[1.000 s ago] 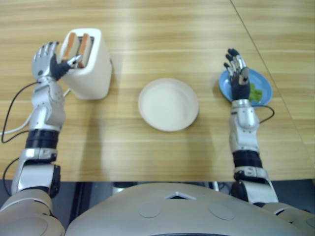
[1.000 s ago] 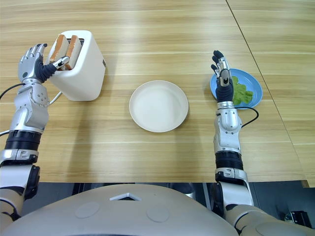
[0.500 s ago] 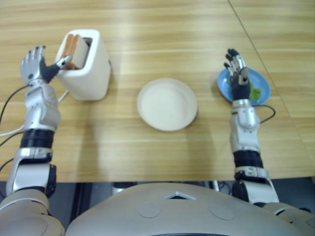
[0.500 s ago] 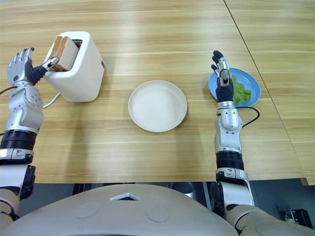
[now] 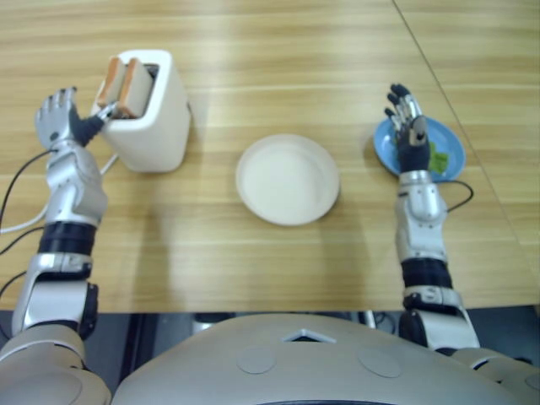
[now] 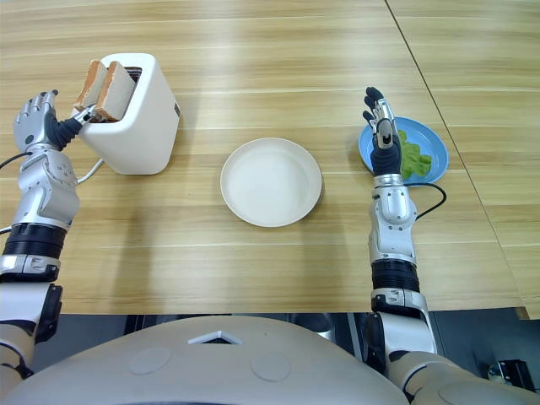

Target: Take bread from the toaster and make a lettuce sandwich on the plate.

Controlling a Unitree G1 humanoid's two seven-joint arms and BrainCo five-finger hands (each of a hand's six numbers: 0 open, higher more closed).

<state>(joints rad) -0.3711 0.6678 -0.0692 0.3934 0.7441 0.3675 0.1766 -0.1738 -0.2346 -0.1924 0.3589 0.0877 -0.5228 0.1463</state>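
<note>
Bread [image 5: 125, 74]: two slices, standing well up out of the toaster [image 5: 160, 118] and leaning left toward the left hand [image 5: 59, 118]. Sat lower and straighter in the slots a second ago. Lower ends still lodged inside, so not yet free.

Left hand: drawn back leftward from the toaster's side over the last second. Now just beside the top left corner, reaching to the foot of the nearer slice. Not clamped on that slice, merely touching it.

Toaster: in much the same spot as a second ago, well left of the plate [image 5: 288, 179].

Right hand [image 5: 407, 118]: upright and spread apart, holding nothing, at the near left edge of the blue dish [image 5: 452, 150]. No shift over the second. Lettuce [image 6: 413, 158] lying on the dish, untouched.

Reads as the opening of the extraction: raised and tipped, but not lifted clear. Probably calls next for a sure hold on one slice, a pull up and left until free of the slot, then a carry right to the plate, which awaits its first slice. Worth watching for both slices coming out together, or for the toaster tipping if dragged by a slice that catches.
</note>
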